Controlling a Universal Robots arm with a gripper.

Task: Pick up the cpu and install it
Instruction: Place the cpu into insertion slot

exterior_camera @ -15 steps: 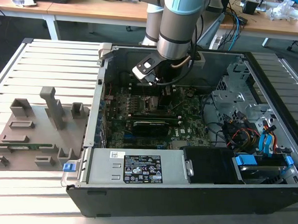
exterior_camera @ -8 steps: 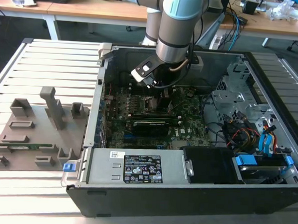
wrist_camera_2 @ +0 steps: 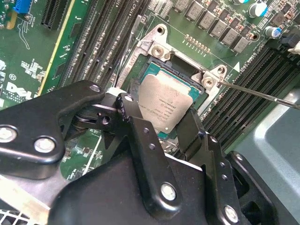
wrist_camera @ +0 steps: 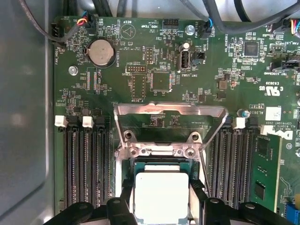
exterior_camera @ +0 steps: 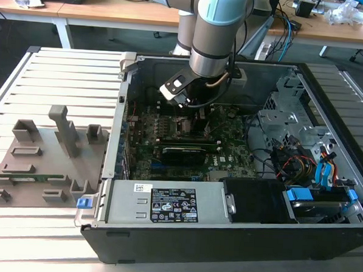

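The cpu (wrist_camera_2: 166,101) is a flat square chip with a dull silvery top and a thin green rim. It lies level within the dark socket frame (wrist_camera_2: 157,47) on the green motherboard (wrist_camera: 211,56), and whether it is fully seated I cannot tell. My gripper (wrist_camera_2: 158,111) is shut on the cpu, one black finger (wrist_camera_2: 133,119) against each of two opposite edges. The first wrist view shows the cpu (wrist_camera: 161,197) between the fingers (wrist_camera: 123,201), with the socket's metal bracket (wrist_camera: 171,111) swung open beyond it. In the exterior view my gripper (exterior_camera: 192,115) reaches down into the open computer case (exterior_camera: 225,236).
Memory slots (wrist_camera: 82,168) flank the socket on both sides. A long black card (exterior_camera: 183,153) lies on the board near the case front. Drive bays and cables (exterior_camera: 308,161) fill the case at the exterior view's right. A grey fixture tray (exterior_camera: 46,159) sits outside the case on the left.
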